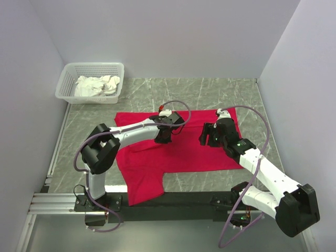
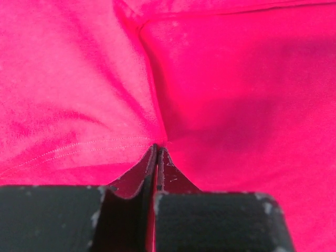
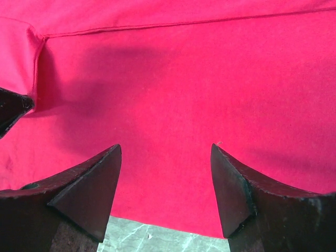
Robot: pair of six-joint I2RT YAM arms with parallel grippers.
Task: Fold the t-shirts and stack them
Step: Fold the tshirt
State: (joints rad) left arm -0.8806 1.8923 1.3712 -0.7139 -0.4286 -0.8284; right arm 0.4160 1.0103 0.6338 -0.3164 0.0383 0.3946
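While I scan top view, red t-shirt (image 1: 181, 153) lies spread mid counter (image 1: 210, 92), one sleeve trailing toward near edge; white basket (image 1: 67, 80) far left, close to shirt's back left corner. Near shirt centre sits left gripper (image 1: 161, 138); just beside it, over right half, right gripper (image 1: 208, 138).

Left wrist view: jaws together, clamped on pinched ridge of fabric. I judge grip taken to lift for fold.

Right wrist view: jaws apart above flat cloth near hem, holding nothing, likely poised for matching pinch.

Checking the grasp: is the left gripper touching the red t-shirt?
Touching. In the left wrist view, the left gripper is shut, pinching a ridge of the red t-shirt.
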